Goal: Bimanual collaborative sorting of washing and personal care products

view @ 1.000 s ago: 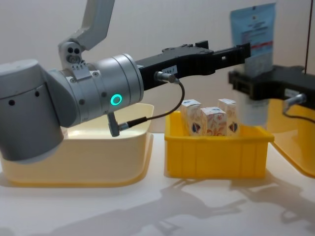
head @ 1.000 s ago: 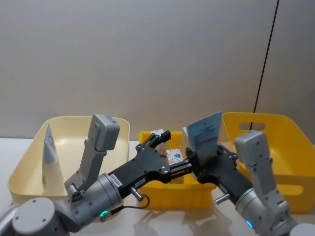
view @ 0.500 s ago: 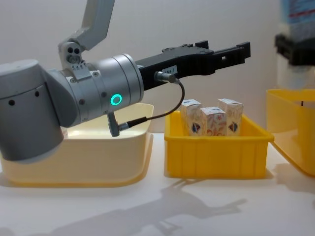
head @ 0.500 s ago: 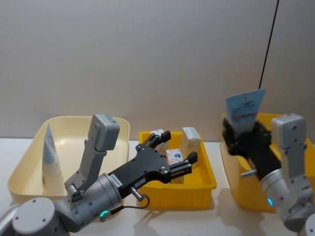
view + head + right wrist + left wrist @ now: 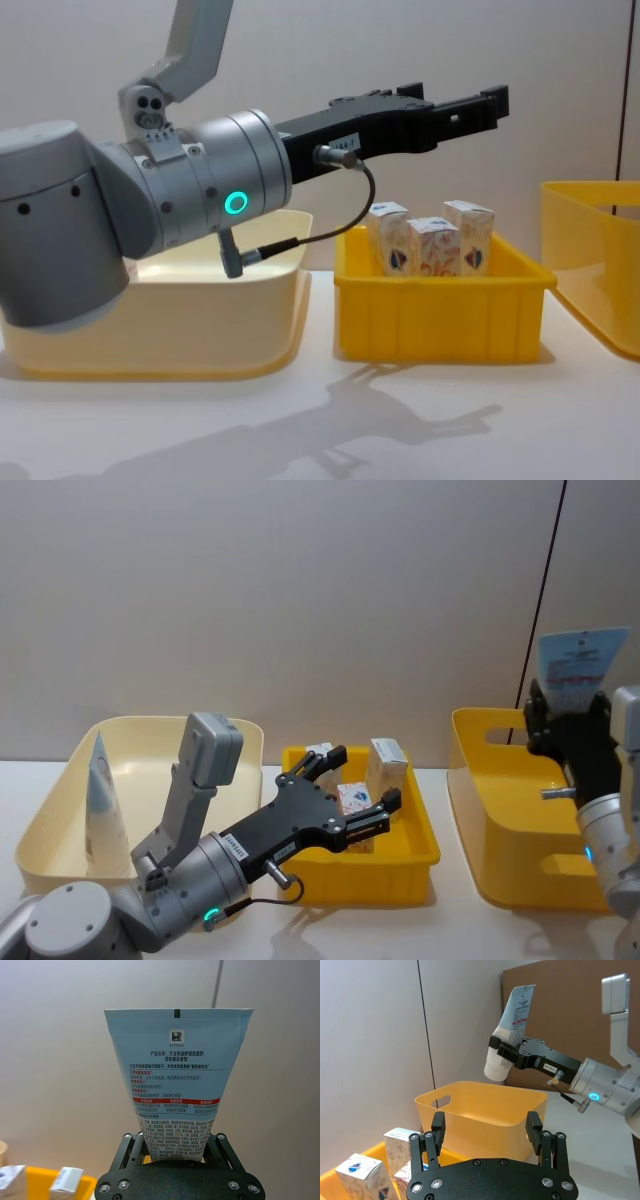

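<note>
Light-blue tube (image 5: 581,660) stands clamped upright in your right tool (image 5: 567,720), seemingly above the large bin (image 5: 500,780); your left tool (image 5: 362,776) hovers open-jawed over the cartons (image 5: 388,758).

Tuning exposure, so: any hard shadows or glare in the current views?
Chest view: the left gripper and its arm cast a soft-edged shadow on the table in front of the yellow tray; no glare there. Right wrist view: the tube in the right gripper is evenly lit, with no glare on its print. Head view: even light.
</note>
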You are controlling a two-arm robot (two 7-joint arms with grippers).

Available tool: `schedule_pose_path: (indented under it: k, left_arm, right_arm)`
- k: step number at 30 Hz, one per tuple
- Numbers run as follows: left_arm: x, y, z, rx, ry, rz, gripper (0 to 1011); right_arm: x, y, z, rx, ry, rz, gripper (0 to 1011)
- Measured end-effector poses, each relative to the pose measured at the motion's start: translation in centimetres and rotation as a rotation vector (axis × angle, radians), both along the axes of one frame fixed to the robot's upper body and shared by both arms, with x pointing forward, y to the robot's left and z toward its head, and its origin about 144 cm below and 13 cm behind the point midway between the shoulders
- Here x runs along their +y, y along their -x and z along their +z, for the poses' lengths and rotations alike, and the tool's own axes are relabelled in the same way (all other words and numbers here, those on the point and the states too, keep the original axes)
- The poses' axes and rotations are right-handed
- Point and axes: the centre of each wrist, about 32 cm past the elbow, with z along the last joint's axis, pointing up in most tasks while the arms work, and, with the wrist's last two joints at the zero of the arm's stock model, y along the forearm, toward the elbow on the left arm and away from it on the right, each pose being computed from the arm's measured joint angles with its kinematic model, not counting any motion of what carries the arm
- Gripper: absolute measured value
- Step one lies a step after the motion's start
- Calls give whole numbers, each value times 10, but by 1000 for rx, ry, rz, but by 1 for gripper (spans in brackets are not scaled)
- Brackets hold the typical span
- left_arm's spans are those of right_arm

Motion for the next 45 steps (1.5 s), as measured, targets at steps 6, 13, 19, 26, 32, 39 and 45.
schedule_pose_path:
  k: [6, 13, 19, 26, 32, 39, 45]
  left_arm:
    - [0, 0, 0, 0, 0, 0, 1000]
    - [0, 0, 0, 0, 0, 0, 1000]
    - [0, 0, 0, 0, 0, 0, 1000]
    - [0, 0, 0, 0, 0, 0, 1000]
    - [0, 0, 0, 0, 0, 0, 1000]
    - [0, 0, 0, 0, 0, 0, 1000]
    - [0, 0, 0, 0, 0, 0, 1000]
  right_arm:
    - [-5, -4, 1, 35, -10, -88, 440]
    - [-4, -6, 1, 101, -28, -138, 441]
    - [-1, -8, -1, 163, -47, -165, 439]
    - [2, -10, -5, 207, -62, -189, 441]
    - [6, -14, -9, 237, -71, -211, 440]
    - [9, -16, -11, 251, -77, -225, 439]
    - [10, -17, -13, 261, -80, -234, 639]
